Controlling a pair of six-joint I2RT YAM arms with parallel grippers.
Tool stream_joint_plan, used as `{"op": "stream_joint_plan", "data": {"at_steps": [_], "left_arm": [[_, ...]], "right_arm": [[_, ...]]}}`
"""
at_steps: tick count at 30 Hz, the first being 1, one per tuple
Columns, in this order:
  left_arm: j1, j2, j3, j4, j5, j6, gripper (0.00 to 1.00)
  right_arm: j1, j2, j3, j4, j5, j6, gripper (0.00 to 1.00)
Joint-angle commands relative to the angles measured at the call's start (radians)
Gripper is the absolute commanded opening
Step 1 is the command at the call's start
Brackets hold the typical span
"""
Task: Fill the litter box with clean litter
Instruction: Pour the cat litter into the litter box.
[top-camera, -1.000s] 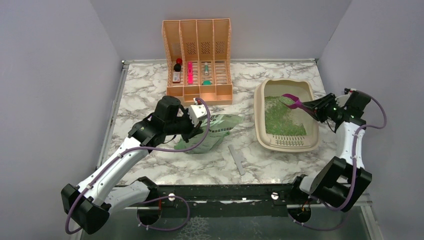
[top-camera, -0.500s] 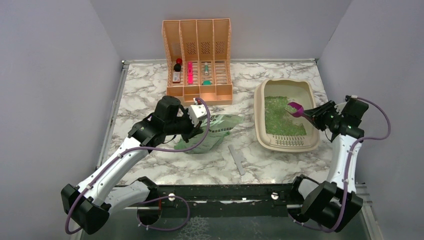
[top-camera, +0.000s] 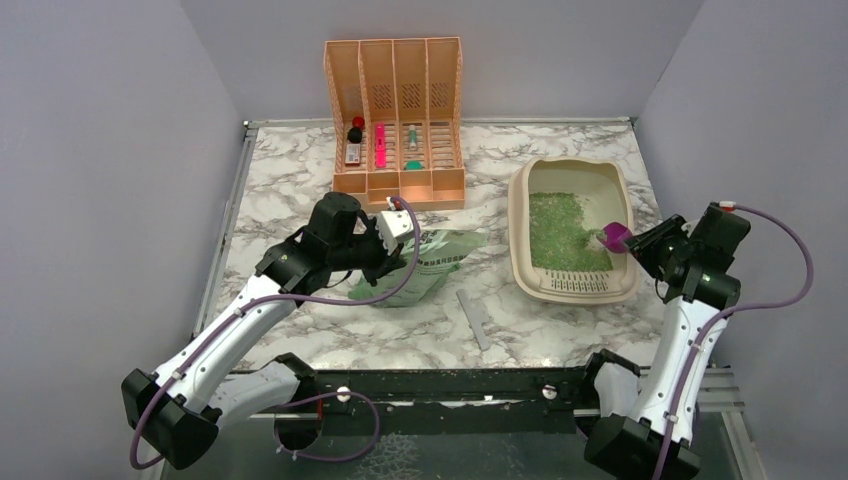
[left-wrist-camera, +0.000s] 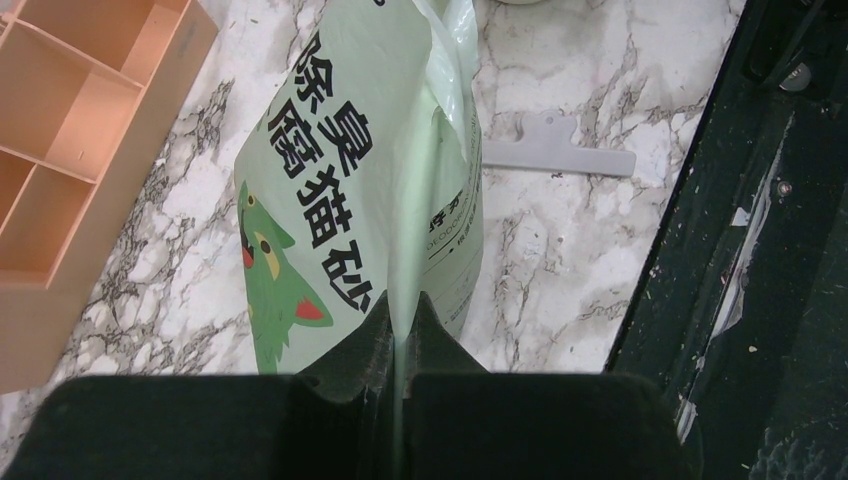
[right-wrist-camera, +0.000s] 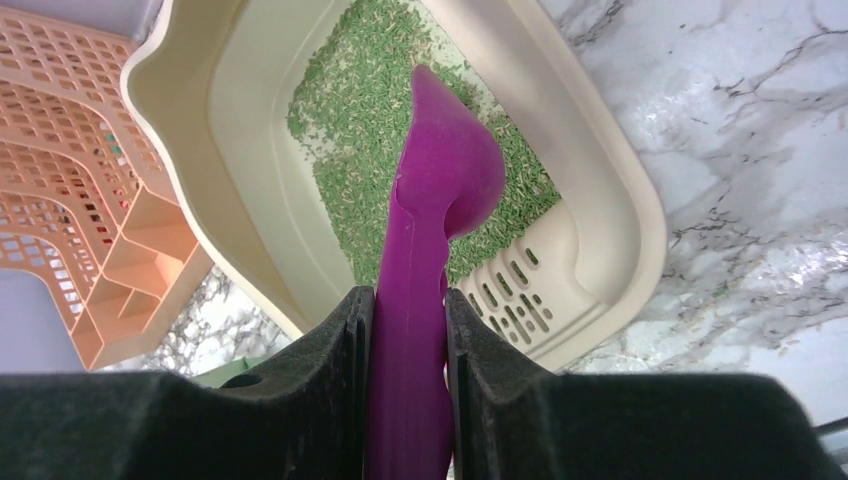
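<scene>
Pale green plastic litter bag sits left of centre on the marble worktop, its top edge pinched flat in the fully closed left pincer. To the right, the beige litter box holds clean litter over part of its floor. The right pincer clamps the purple scoop by its handle, bowl above the box's near right rim. Judged step: tipping the scoopful into the box. Recommended: keep the scoop tipped over the box until empty and hold the bag mouth steady.

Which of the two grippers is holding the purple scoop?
The right gripper, clamping the purple scoop at the litter box; the left gripper pinches the pale green bag.
</scene>
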Motion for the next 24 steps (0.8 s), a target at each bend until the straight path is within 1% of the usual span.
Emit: {"op": "stream_joint_plan", "data": {"at_steps": [1,9,15,17,21,24], "left_arm": [[-0.006,-0.049,0.004,0.066,0.091,0.001,0.0],[-0.006,-0.055,0.005,0.067,0.081,0.0,0.0],[-0.006,-0.056,0.003,0.072,0.069,-0.005,0.0],[-0.006,-0.055,0.001,0.076,0.069,-0.004,0.0],[-0.006,-0.044,0.006,0.078,0.072,0.002,0.0],[-0.005,-0.04,0.01,0.079,0.067,0.005,0.0]], "right_arm": [[-0.008,-0.001,0.066,-0.05,0.043,-0.05,0.01],[-0.006,0.156,0.161,0.082,-0.05,-0.086,0.01],[0.006,0.306,0.258,0.096,-0.038,-0.175,0.01],[0.041,0.345,0.295,0.078,0.008,-0.206,0.01],[0.159,0.418,0.358,0.014,0.125,-0.245,0.01],[0.233,0.426,0.372,-0.002,0.176,-0.257,0.01]]}}
